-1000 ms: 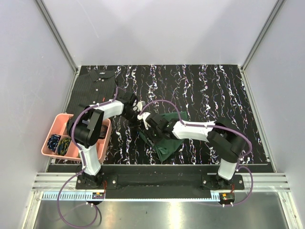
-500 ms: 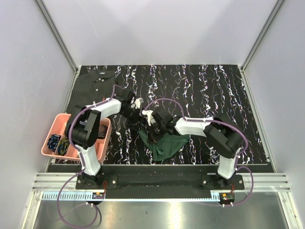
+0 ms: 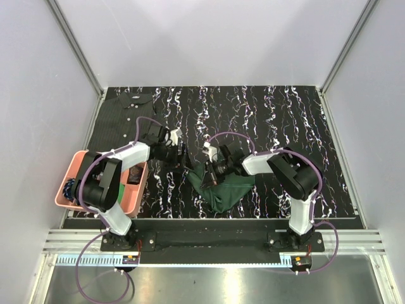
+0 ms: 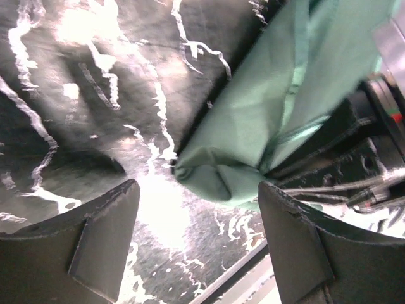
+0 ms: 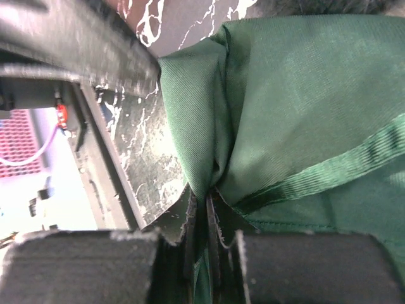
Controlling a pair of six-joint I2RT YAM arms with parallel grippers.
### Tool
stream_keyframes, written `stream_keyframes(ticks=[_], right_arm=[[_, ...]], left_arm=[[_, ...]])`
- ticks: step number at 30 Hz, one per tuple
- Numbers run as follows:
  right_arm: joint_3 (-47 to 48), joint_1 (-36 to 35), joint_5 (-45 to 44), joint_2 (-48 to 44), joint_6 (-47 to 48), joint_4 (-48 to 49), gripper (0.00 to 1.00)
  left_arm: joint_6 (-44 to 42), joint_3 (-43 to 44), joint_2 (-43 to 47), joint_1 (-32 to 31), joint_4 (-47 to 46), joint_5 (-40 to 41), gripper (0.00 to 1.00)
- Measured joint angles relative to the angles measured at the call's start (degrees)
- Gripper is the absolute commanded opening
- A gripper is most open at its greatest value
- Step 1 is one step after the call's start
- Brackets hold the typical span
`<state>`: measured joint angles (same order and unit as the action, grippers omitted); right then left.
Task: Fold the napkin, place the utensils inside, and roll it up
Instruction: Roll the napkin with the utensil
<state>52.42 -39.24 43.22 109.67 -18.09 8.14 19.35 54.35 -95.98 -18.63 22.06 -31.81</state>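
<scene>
One grip now on napkin (image 3: 228,187): right hand (image 5: 211,218)

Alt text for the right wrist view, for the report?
The right gripper pinches a bunched fold of the dark green napkin, which fills most of the frame. The black marbled table shows at left.

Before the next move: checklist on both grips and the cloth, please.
1. Right gripper pinching the dark green cloth napkin: ok.
2. Left gripper open, off the cloth: ok.
3. Napkin folded flat: not ok, it is bunched at the pinched corner.
4. Utensil on the napkin: cannot tell, none in view.
5. Dark pinstriped shirt apart from the napkin: ok.
</scene>
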Motion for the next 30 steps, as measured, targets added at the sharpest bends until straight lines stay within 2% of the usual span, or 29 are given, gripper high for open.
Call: stream_keyframes(ticks=[5, 11, 13, 18, 23, 25, 30], right_arm=[[-0.3, 1.9, 6.0, 2.7, -1.4, 3.4, 0.12], [-0.6, 3.8, 10.6, 4.8, -3.0, 5.9, 0.12], [-0.7, 4.3, 11.5, 5.2, -3.4, 6.4, 0.12], [-0.7, 5.6, 14.7, 6.9, -4.7, 8.3, 0.12], [-0.7, 6.4, 16.5, 7.8, -5.3, 8.8, 0.12], [-0.7, 6.6, 17.0, 8.1, -5.4, 8.8, 0.12], [-0.7, 7.4, 18.3, 8.7, -5.7, 8.8, 0.12]], left_arm=[[3.6, -5.6, 0.3, 0.0, -10.1, -4.8, 0.74], [5.1, -6.6, -1.5, -0.6, -18.0, -7.5, 0.61], [5.3, -6.8, -2.4, -0.8, -19.6, -7.6, 0.57], [5.7, -7.1, -4.5, -2.7, -22.4, -9.0, 0.55], [6.0, -7.1, -5.2, -4.3, -23.6, -9.6, 0.41], [6.1, -7.1, -5.6, -4.5, -23.8, -9.7, 0.41], [6.3, -7.2, -6.1, -4.7, -24.1, -10.3, 0.54]])
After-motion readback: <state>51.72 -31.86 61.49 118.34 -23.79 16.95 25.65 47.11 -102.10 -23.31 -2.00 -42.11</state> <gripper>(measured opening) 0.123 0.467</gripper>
